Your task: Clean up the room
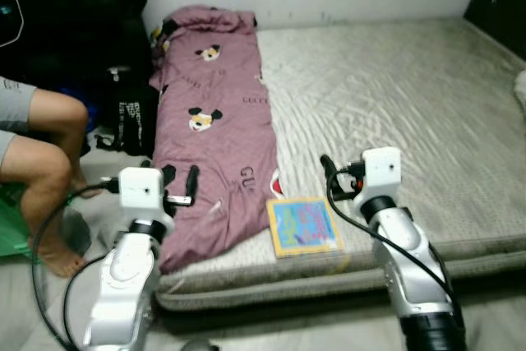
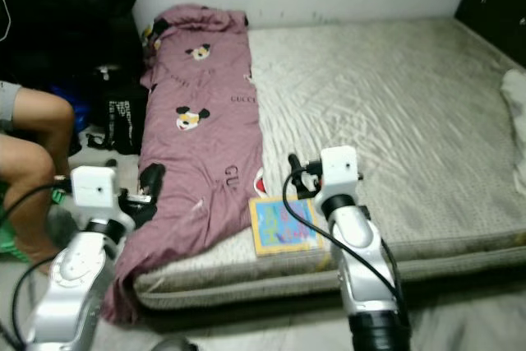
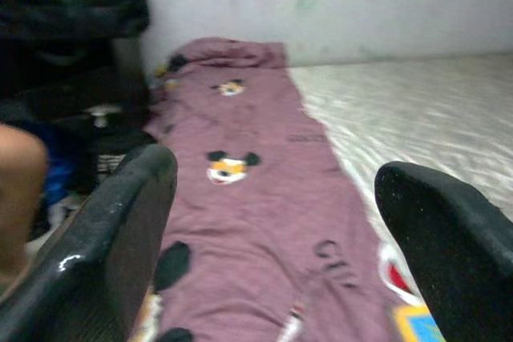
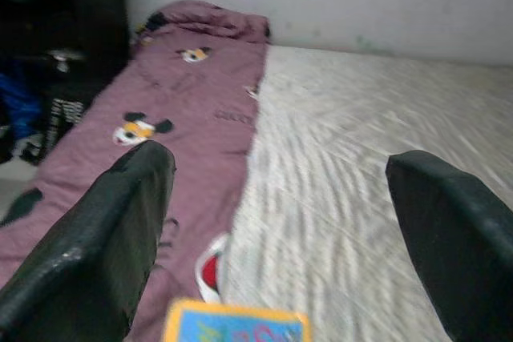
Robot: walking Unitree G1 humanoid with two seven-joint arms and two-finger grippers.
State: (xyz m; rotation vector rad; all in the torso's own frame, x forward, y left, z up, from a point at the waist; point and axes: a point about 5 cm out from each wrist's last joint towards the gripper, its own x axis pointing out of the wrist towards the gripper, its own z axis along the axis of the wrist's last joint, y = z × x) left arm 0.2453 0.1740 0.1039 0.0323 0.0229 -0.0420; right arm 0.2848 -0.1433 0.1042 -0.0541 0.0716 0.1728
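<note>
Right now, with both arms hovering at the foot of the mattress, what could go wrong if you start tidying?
The book lies at the mattress edge, so a nudge from the open right gripper might push it off. It also touches the purple blanket, so the left gripper pulling that could drag it. A person's legs sit close beside the left arm.

Both arms fwd; left pincer [image 1: 181,184] fingers apart; right pincer [image 4: 280,238] fingers apart.

Soft, even indoor light is falling; the far left corner is sinking into darkness, and both wrist views are blurring slightly.
</note>
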